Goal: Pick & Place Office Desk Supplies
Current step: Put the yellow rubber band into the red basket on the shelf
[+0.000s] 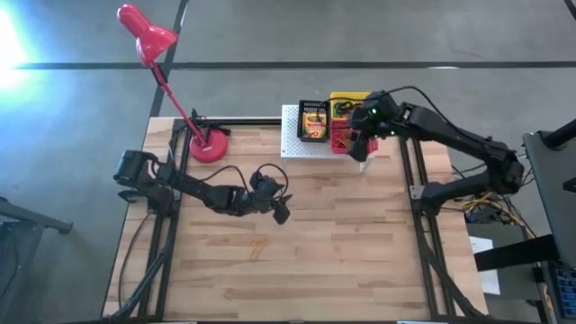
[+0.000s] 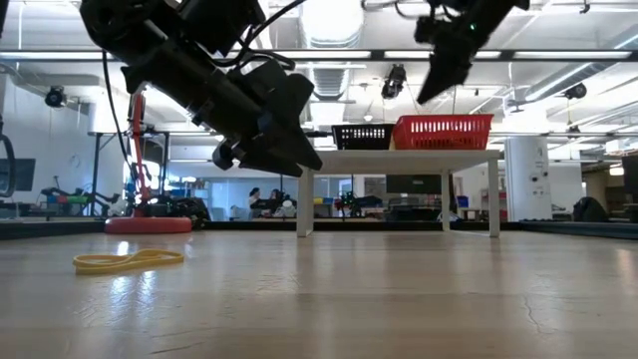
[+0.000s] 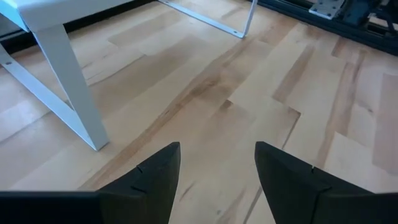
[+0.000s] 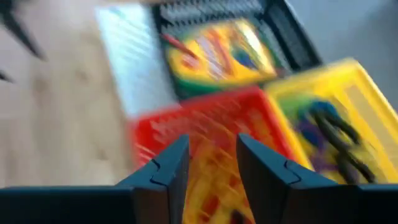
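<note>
On the white perforated stand (image 1: 290, 144) sit three small baskets. The black basket (image 4: 292, 31) holds a yellow-and-green crayon box (image 4: 214, 53). The yellow basket (image 4: 367, 93) holds dark and purple rings (image 4: 329, 130). My right gripper (image 4: 211, 165) hovers open above the red basket (image 4: 186, 124), where a blurred yellow-orange thing lies. A yellowish rubber band (image 2: 130, 261) lies flat on the table. My left gripper (image 1: 281, 214) hangs open over bare wood at mid-table, with nothing between its fingers (image 3: 155, 174).
A red desk lamp stands on its round base (image 1: 211, 144) at the table's far left, its head leaning out past the far edge. The stand's white legs (image 3: 68, 81) rise from the far middle of the table. Bare wood spans the near half.
</note>
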You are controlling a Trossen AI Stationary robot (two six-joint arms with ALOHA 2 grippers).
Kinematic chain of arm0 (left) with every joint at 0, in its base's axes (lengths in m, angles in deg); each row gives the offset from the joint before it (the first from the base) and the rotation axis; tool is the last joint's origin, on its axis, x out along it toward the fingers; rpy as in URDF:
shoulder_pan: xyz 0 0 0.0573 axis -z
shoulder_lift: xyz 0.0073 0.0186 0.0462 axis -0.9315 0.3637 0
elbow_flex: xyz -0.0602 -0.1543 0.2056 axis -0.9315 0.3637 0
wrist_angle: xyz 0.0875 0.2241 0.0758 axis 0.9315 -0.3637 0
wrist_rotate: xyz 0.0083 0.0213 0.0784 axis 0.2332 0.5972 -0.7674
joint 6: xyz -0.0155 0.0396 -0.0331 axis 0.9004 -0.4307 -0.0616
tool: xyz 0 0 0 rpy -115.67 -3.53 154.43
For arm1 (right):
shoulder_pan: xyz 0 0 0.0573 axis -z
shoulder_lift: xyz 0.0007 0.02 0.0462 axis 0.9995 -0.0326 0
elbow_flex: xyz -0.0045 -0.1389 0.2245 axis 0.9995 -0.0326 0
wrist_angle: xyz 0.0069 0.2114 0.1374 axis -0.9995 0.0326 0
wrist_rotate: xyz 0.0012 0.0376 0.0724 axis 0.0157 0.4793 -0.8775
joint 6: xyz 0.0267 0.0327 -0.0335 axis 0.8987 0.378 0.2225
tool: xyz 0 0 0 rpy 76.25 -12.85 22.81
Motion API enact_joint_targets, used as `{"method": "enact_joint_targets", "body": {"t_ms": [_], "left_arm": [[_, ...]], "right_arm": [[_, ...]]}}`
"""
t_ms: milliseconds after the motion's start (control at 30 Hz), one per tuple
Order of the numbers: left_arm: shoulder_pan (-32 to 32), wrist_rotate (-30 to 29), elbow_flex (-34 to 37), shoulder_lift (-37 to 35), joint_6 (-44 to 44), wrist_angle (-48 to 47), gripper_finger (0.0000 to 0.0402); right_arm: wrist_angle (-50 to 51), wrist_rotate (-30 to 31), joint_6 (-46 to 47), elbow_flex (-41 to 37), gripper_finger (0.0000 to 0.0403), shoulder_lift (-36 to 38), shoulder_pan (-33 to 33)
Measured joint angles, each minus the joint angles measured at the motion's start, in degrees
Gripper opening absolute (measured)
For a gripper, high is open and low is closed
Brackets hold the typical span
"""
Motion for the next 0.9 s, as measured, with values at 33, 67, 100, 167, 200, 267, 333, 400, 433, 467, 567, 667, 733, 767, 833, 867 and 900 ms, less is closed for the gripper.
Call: {"method": "enact_joint_targets", "body": {"t_ms": [33, 67, 100, 167, 200, 267, 333, 400, 433, 467, 567, 667, 733, 767, 833, 867, 900], "left_arm": [[0.24, 0.15, 0.00, 0.00, 0.06, 0.00, 0.0216], [0.53, 0.16, -0.02, 0.00, 0.06, -0.04, 0.0216], [0.94, 0.20, -0.04, -0.14, 0.20, -0.23, 0.0216], [2.26, 0.40, -0.05, -1.53, 1.73, -2.07, 0.0216], [3.26, 0.49, -0.13, -2.79, 2.47, -3.82, 0.0216], [6.03, 0.63, -0.59, -5.72, 3.57, -10.05, 0.0216], [9.74, 1.30, -1.14, -8.47, 4.90, -17.68, 0.0216], [13.99, 1.93, -1.40, -10.73, 6.97, -24.35, 0.0216], [16.27, 1.91, -1.38, -11.35, 8.37, -27.19, 0.0216], [18.61, 1.92, -1.38, -11.45, 9.93, -29.05, 0.0216], [25.84, 3.55, -1.15, -10.61, 15.83, -34.79, 0.0216], [30.83, 5.51, -1.26, -8.84, 27.90, -37.74, 0.0216], [32.12, 5.87, -1.25, -7.24, 36.90, -37.84, 0.0216], [32.31, 6.60, -1.27, -6.26, 40.82, -37.79, 0.0216], [32.33, 8.77, -1.60, -4.07, 45.90, -37.94, 0.0214], [32.21, 9.67, -2.02, -2.72, 47.02, -37.83, 0.0212], [32.05, 10.17, -2.52, -1.30, 47.20, -37.68, 0.0209]], "right_arm": [[-1.09, -0.58, 0.45, -0.05, 0.0132, 0.29, -1.32], [-2.69, -1.15, 0.73, -0.47, 0.0133, 0.85, -3.08], [-4.54, -1.85, 1.04, -1.17, 0.0133, 1.61, -5.27], [-8.37, -2.70, 1.14, -2.90, 0.0132, 3.20, -10.28], [-9.67, -2.83, 0.94, -3.74, 0.0130, 3.88, -12.93], [-11.38, -2.92, 0.45, -5.80, 0.0126, 5.07, -18.33], [-14.35, -2.88, 0.45, -8.29, 0.0122, 6.15, -23.29], [-18.03, -2.87, 0.52, -11.60, 0.0119, 6.88, -27.76], [-20.19, -2.85, 0.69, -13.46, 0.0118, 6.93, -29.87], [-22.48, -2.84, 0.69, -15.45, 0.0116, 6.93, -31.67], [-28.88, -2.40, 0.73, -21.46, 0.0112, 6.45, -36.14], [-36.47, 0.89, 1.72, -27.48, 0.0108, 5.96, -39.11], [-42.58, 4.62, 3.98, -31.13, 0.0105, 5.75, -40.41], [-45.17, 6.47, 5.02, -33.04, 0.0103, 5.79, -40.85], [-50.83, 9.63, 6.21, -36.25, 0.0100, 5.93, -41.33], [-53.27, 10.80, 6.44, -38.04, 0.0098, 6.04, -41.40], [-55.68, 11.76, 6.53, -39.75, 0.0096, 6.06, -41.42]]}}
